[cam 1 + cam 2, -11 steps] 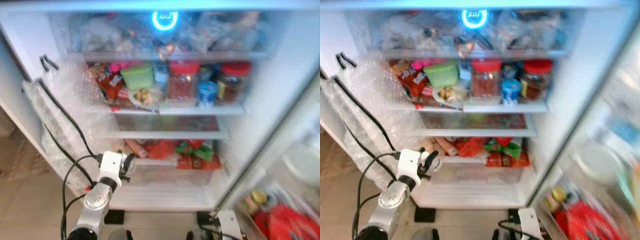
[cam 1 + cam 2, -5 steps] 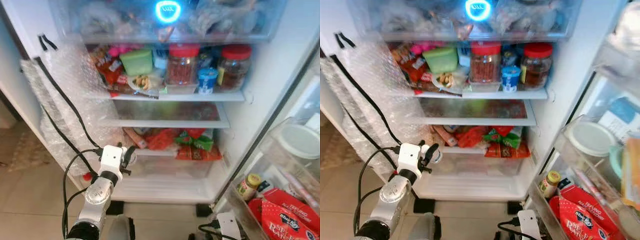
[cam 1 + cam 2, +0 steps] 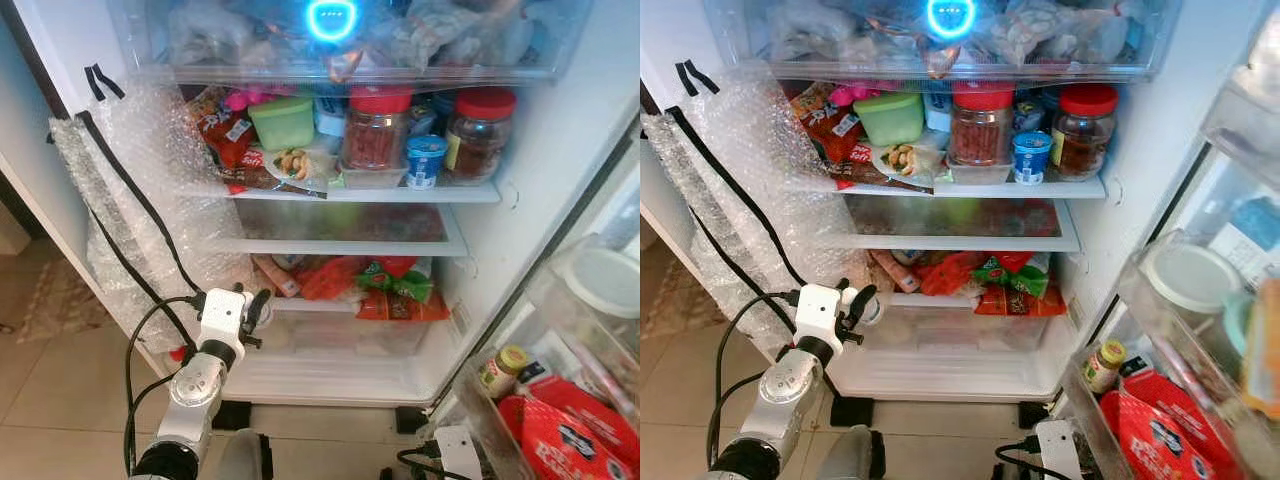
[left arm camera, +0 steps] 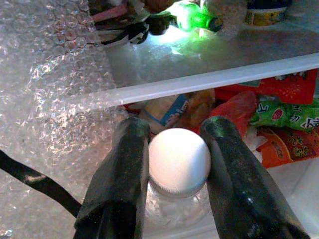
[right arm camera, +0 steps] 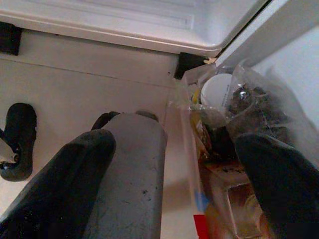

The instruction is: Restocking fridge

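My left pincer [image 4: 174, 164] clamps the clear white-capped plastic bottle [image 4: 178, 162] upright, the fridge's lower shelf [image 3: 340, 305] just ahead.

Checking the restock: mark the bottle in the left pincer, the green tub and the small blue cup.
bottle [image 4: 178, 160], left wrist view, on its white cap.
green tub [image 3: 283, 122], left eye view, front wall.
small blue cup [image 3: 425, 163], left eye view, its side.
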Controlling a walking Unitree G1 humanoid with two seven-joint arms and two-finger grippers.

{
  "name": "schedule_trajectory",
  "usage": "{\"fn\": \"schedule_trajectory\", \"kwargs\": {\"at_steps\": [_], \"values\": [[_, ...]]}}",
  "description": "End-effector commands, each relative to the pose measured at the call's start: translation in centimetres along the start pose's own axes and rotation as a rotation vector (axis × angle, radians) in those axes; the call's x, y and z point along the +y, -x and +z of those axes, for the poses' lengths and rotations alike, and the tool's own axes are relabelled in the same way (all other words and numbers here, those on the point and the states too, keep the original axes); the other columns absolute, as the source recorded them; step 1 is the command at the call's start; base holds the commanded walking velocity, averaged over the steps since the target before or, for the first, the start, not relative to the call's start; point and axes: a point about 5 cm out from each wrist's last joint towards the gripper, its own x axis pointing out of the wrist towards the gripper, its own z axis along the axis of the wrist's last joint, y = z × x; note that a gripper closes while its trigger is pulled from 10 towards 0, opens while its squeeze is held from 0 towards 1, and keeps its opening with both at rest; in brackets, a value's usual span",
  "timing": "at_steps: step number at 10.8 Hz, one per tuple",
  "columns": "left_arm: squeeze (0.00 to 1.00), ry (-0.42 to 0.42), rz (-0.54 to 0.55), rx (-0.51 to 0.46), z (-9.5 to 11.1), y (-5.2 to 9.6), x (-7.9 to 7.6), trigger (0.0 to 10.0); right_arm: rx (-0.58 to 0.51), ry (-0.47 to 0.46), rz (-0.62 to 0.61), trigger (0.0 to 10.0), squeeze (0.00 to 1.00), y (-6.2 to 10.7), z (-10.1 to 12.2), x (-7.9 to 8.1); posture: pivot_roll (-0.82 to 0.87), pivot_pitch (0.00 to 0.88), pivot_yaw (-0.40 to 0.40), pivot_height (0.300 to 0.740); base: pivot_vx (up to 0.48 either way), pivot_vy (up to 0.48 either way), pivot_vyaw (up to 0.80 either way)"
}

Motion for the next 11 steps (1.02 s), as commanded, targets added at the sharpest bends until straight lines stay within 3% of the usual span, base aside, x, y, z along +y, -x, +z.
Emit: {"fn": "schedule_trajectory", "kwargs": {"at_steps": [1, 4, 8, 11], "values": [[0.0, -0.012, 0.006, -0.035, 0.8, -0.4, 0.2, 10.0, 0.025, 0.011, 0.005, 10.0, 0.0, 0.1, -0.7, 0.3, -0.04, 0.028, 0.009, 0.641, 0.0, 0.0, 0.0], [0.0, -0.015, 0.004, -0.038, 0.8, -0.3, 0.2, 10.0, 0.004, 0.013, -0.035, 10.0, 0.0, 0.1, -0.4, 0.0, -0.04, 0.026, 0.008, 0.641, 0.0, 0.0, 0.0], [0.0, -0.018, 0.0, -0.035, 0.7, -0.1, 0.2, 10.0, -0.099, -0.081, -0.092, 10.0, 0.0, 0.0, 1.9, -2.0, -0.04, 0.02, 0.012, 0.641, 0.0, 0.0, 0.0], [0.0, -0.016, 0.002, -0.039, 0.8, -0.2, 0.2, 10.0, -0.128, -0.085, -0.102, 10.0, 0.0, -0.1, 2.8, -2.3, -0.04, 0.016, 0.013, 0.641, 0.0, 0.0, 0.0]]}}
